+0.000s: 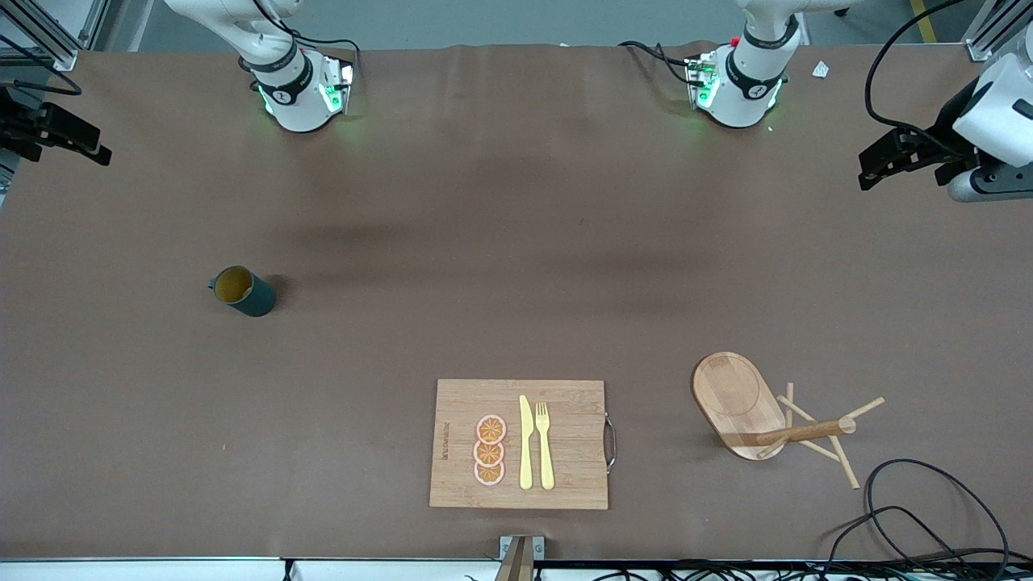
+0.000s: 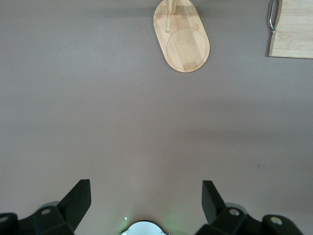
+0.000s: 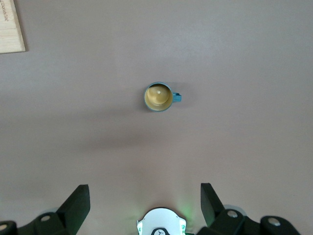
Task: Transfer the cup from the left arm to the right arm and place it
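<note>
The cup [image 1: 243,291] stood upright on the brown table [image 1: 484,242] toward the right arm's end, well apart from everything else, with neither arm touching it. The right gripper [image 3: 145,205] hung high above the table with the cup below it, jaws spread wide and empty. The left gripper [image 2: 146,203] hung likewise over bare table, jaws wide and empty. Nearer the front camera lay a wooden cutting board [image 1: 519,444] bearing three orange slices [image 1: 490,450], a yellow knife [image 1: 525,442] and a yellow fork [image 1: 545,444]. A wooden peg rack [image 1: 767,415] stood toward the left arm's end.

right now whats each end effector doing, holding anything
left end effector: open, empty, over bare table.
right end effector: open, empty, above the cup.
</note>
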Robot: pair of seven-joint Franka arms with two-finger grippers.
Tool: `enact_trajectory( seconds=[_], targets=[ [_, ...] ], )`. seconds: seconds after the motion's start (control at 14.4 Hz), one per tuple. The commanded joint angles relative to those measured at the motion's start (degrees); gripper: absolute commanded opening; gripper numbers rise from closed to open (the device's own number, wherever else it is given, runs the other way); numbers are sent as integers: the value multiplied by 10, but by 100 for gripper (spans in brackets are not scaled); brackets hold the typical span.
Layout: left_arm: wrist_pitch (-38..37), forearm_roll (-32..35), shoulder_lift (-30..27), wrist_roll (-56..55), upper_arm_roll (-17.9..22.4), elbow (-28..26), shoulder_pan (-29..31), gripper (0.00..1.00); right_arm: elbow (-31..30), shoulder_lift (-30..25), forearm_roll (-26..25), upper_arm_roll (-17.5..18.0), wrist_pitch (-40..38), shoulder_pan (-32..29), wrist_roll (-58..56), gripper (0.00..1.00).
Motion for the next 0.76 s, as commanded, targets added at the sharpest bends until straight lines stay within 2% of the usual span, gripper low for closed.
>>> enact_trajectory(
  seconds=[0.0,0.69],
  targets=[
    [-6,7,6,13,-1,14,1,100,-20,-15,2,0,12,-2,9,100],
    [-6,7,6,13,-1,14,1,100,-20,-15,8,0,15,-2,10,100]
  ],
)
